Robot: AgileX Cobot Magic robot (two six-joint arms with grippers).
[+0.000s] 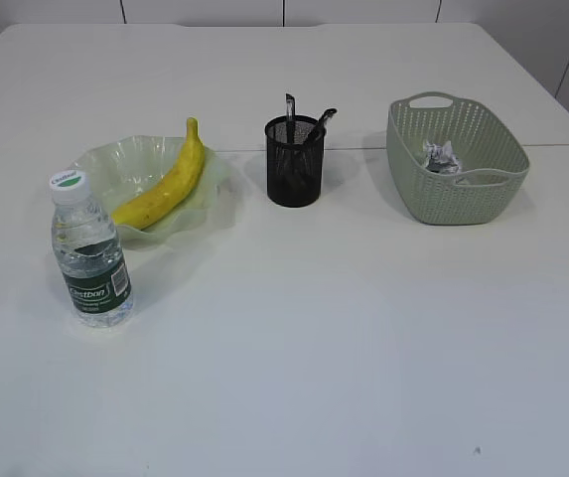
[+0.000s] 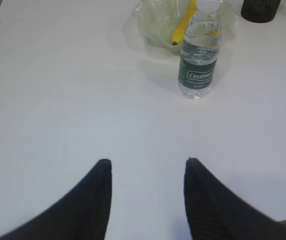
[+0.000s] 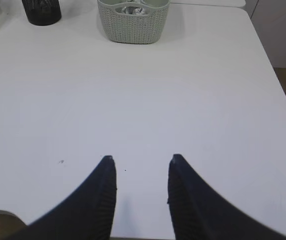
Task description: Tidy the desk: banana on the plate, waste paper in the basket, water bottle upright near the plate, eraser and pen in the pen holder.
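A yellow banana (image 1: pixel 168 186) lies on the pale green plate (image 1: pixel 105 164) at the left. A clear water bottle (image 1: pixel 90 253) with a green label stands upright in front of the plate; it also shows in the left wrist view (image 2: pixel 199 55). A black mesh pen holder (image 1: pixel 293 162) holds pens (image 1: pixel 307 124); the eraser is not visible. Crumpled waste paper (image 1: pixel 442 157) lies in the grey-green basket (image 1: pixel 460 194). My left gripper (image 2: pixel 147 162) is open and empty over bare table. My right gripper (image 3: pixel 140 159) is open and empty, well short of the basket (image 3: pixel 133 25). Neither gripper shows in the exterior view.
The white table (image 1: pixel 344 338) has a seam across its far part. Its right edge (image 3: pixel 277 85) shows in the right wrist view, with floor beyond. The pen holder (image 3: pixel 42 11) stands left of the basket there.
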